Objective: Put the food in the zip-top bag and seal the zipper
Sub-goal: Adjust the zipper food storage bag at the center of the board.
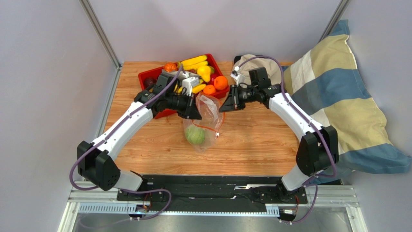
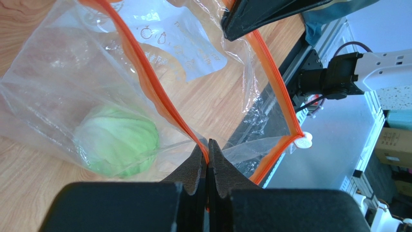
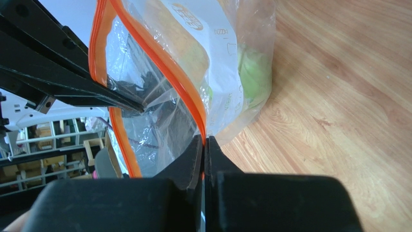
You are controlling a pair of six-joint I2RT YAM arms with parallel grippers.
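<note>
The clear zip-top bag hangs open above the wooden table, held between both arms. A green cabbage lies in its bottom; it also shows in the left wrist view and the right wrist view. My left gripper is shut on one side of the orange-red zipper. My right gripper is shut on the other side of the zipper. The white slider tab sits at the mouth's end. Bananas, oranges and a yellow pear lie in the red tray.
A beige cap lies at the back of the table behind the right arm. A striped pillow leans over the table's right edge. Grey walls close the left and back sides.
</note>
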